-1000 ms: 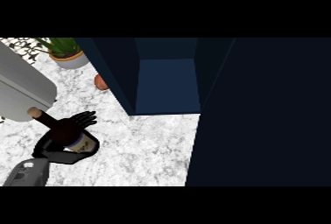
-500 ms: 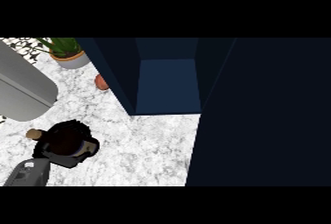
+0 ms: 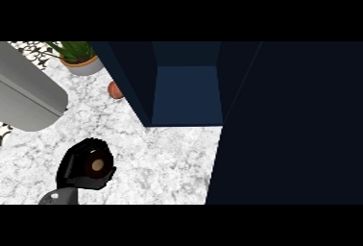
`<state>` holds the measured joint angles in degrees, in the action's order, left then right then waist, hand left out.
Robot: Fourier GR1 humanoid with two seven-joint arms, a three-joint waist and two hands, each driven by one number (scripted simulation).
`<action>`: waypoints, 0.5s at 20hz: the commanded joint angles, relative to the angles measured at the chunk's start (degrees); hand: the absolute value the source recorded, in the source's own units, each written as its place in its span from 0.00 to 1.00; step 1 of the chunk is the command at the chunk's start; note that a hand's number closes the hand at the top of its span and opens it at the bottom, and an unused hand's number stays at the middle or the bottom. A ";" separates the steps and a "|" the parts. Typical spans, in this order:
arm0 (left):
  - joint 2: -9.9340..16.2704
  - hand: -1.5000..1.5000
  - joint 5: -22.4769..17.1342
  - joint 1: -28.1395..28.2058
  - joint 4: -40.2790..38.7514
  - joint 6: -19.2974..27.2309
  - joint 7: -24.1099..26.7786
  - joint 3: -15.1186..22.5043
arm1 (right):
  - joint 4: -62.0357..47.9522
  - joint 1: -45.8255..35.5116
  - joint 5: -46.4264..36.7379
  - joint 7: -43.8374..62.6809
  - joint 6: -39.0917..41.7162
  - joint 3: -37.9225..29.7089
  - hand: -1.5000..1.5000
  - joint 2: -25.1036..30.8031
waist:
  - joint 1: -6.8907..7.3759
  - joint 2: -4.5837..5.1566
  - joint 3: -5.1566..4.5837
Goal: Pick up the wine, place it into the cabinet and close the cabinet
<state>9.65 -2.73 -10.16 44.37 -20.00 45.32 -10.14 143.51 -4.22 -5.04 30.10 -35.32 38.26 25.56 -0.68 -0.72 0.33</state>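
The wine (image 3: 97, 165) shows only as a small brown round spot, likely the bottle's top seen from above, at the lower left of the marble counter (image 3: 163, 158). The left hand (image 3: 83, 168) is curled round it, black fingers wrapping the bottle and hiding nearly all of its body, with a bit of grey forearm showing below the hand at the view's lower edge. The hand and bottle sit well apart from the cabinet (image 3: 186, 96), which stands open ahead and to the right, its dark blue interior visible between navy side walls. A large dark panel (image 3: 291, 125), apparently the cabinet's door, fills the right side of the view. Just beside the cabinet's left wall a small orange-brown round object (image 3: 114, 90) rests on the counter. Further back at the upper left stands a potted plant (image 3: 77, 57) in a pale pot, and a big grey rounded shape (image 3: 25, 98) lies along the left edge. The right hand does not show.
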 commanded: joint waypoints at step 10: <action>-8.96 1.00 -3.52 10.37 21.32 0.09 -12.22 6.82 | 13.74 7.39 -2.76 0.89 0.40 -0.20 0.00 5.60 | 0.13 0.16 -0.27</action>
<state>3.11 -4.86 -2.46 58.96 -20.38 37.65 -5.04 143.72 -1.96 -4.96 27.44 -35.56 37.89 27.71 -0.36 -0.52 0.11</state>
